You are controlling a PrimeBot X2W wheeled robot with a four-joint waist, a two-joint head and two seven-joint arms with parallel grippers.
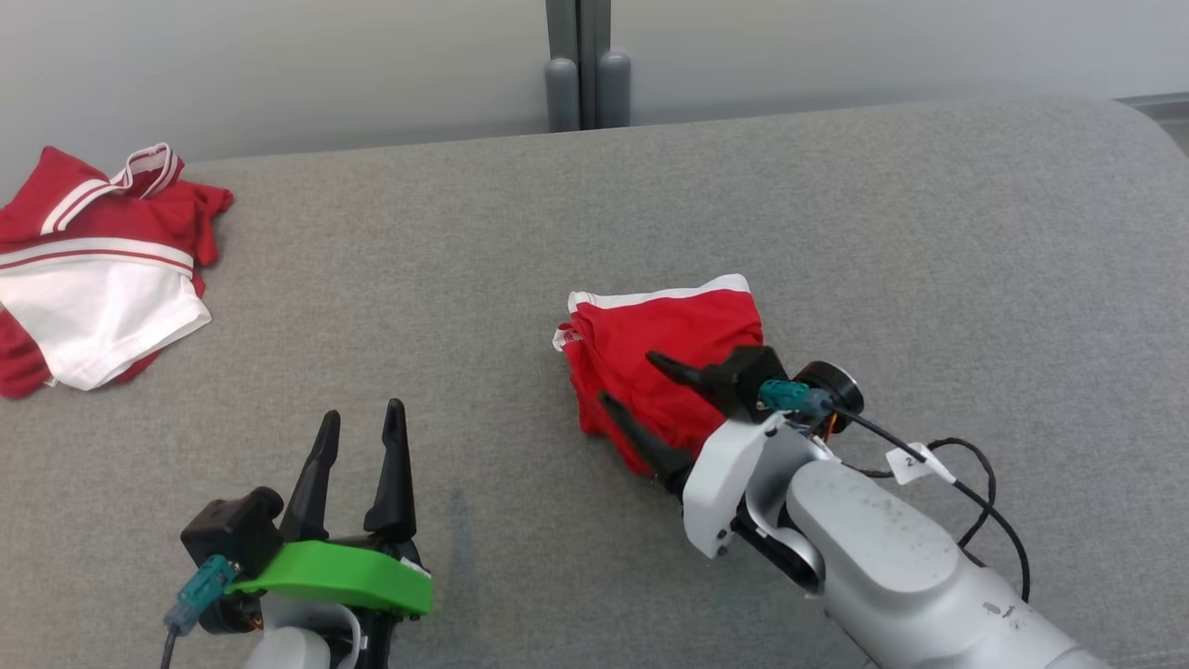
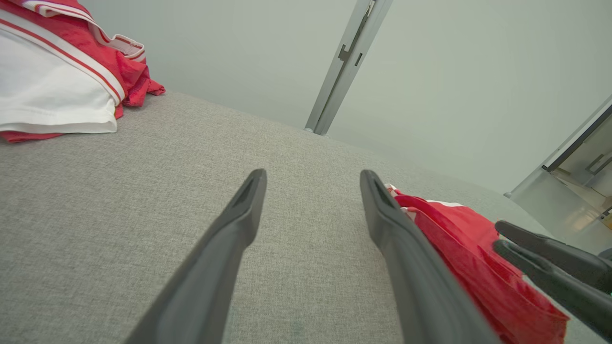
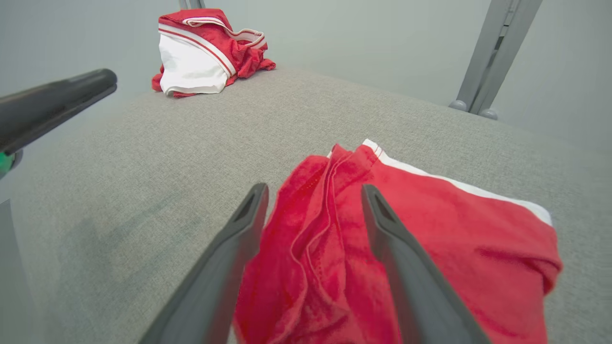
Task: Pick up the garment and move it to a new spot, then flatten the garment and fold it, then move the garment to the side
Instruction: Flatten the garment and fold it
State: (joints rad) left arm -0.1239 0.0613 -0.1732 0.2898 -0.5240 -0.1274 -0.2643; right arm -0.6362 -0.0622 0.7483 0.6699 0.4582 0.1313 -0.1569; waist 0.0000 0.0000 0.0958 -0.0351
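Head view: the red garment (image 1: 669, 325) lies bunched mid-table (image 1: 836, 186). The right gripper (image 1: 627, 376) has its fingers apart over the near edge; closing here could pinch several layers (a wad, not a corner). The left gripper (image 1: 363, 412), fingers also apart, holds nothing and sits well clear.

Left wrist view: the garment lies off to one side of the fingers.

Right wrist view: its folds run between both fingers.

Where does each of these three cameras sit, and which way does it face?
Head view: up on the head, looking forward and down at the grey surface; left gripper and right gripper show below.
Left wrist view: on the left wrist, looking along its two open fingers across the surface.
Right wrist view: on the right wrist, looking along its open fingers at the red garment.
Shared: both wrist views catch the red-and-white garment.
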